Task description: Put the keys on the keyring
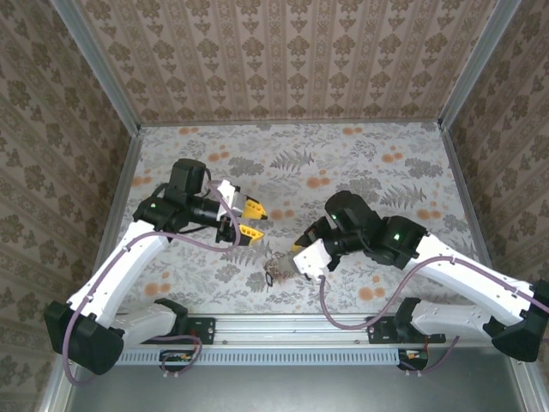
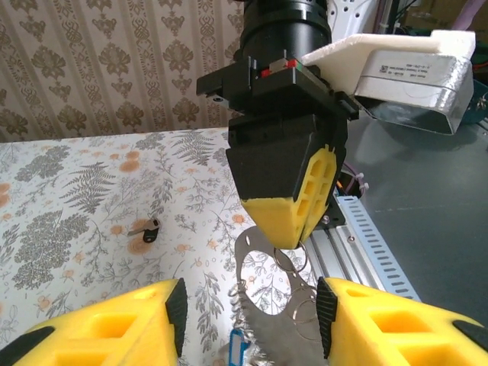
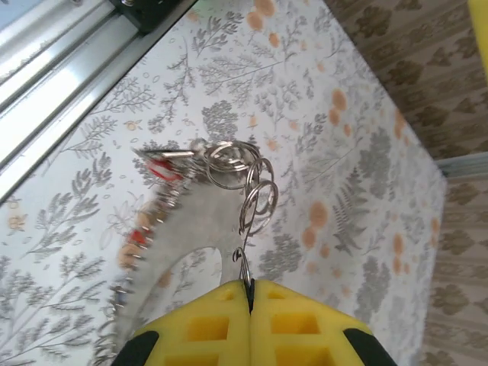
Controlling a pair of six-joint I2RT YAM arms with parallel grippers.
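Right pincer (image 3: 249, 296) is pressed together on a thin wire of the keyring (image 3: 187, 217), held up near the front rail of the bench (image 3: 320, 114). The loop is blurred, but a red key (image 3: 160, 169) and what may be small split rings (image 3: 255, 191) hang on it. Left pincer (image 1: 253, 220) stands apart, empty, just beside the loop. One black key (image 2: 149, 229) lies alone on the bench.

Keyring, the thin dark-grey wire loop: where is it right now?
The thin dark-grey wire keyring sits low centre in the top external view, by the metal front rail, with the yellow fingers of the right gripper pinched shut on it.
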